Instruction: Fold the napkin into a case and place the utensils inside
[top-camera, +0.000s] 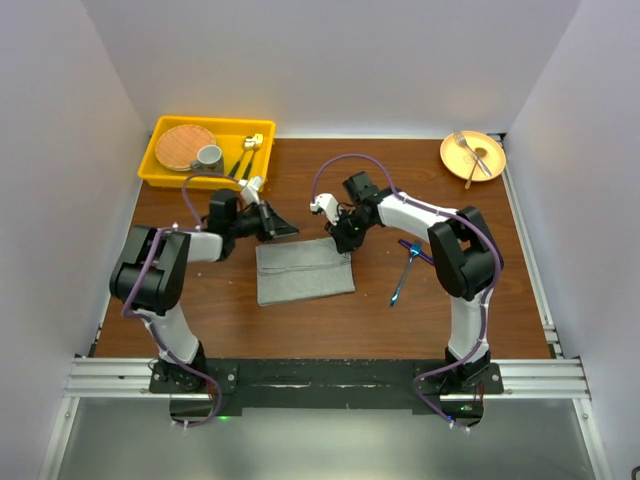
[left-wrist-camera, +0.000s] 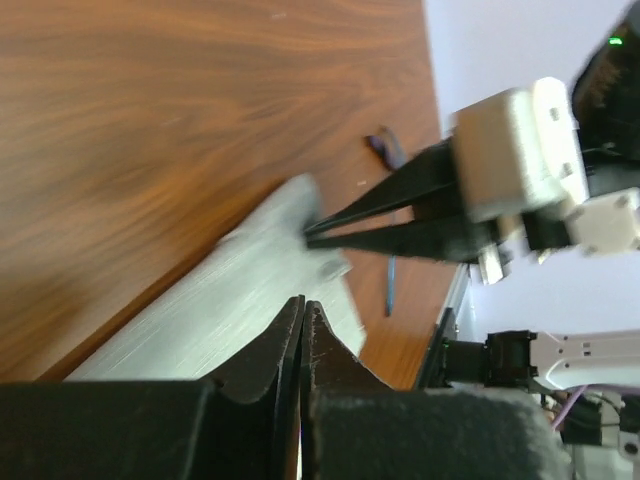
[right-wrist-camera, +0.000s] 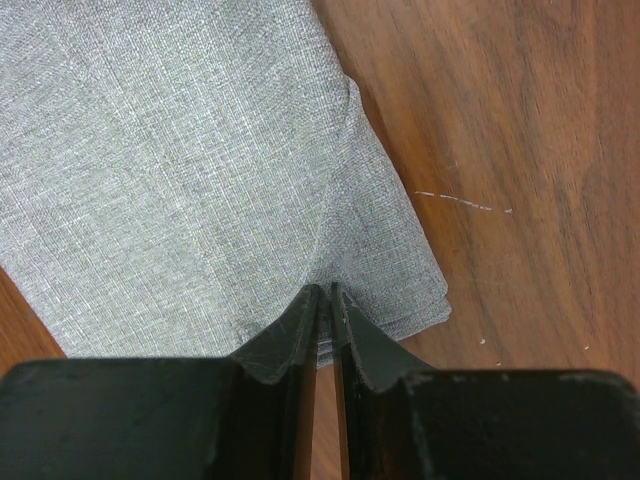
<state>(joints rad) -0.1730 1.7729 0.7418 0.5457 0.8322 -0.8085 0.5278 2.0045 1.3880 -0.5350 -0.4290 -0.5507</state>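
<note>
The grey napkin (top-camera: 305, 272) lies folded into an oblong on the wooden table; it also shows in the left wrist view (left-wrist-camera: 220, 310) and the right wrist view (right-wrist-camera: 180, 150). My right gripper (top-camera: 342, 243) is shut on the napkin's far right corner, with cloth layers between its jaws (right-wrist-camera: 326, 290); it also shows in the left wrist view (left-wrist-camera: 310, 232). My left gripper (top-camera: 283, 230) is shut and hovers just past the napkin's far edge (left-wrist-camera: 302, 302), with nothing seen between its jaws. The blue fork (top-camera: 400, 280) and purple-handled utensil lie right of the napkin.
A yellow bin (top-camera: 150, 165) at the back left holds a woven round mat (top-camera: 185, 146), a grey cup (top-camera: 209, 156) and gold-headed cutlery (top-camera: 250, 150). An orange plate (top-camera: 490, 165) with a silver fork (top-camera: 468, 148) sits at the back right.
</note>
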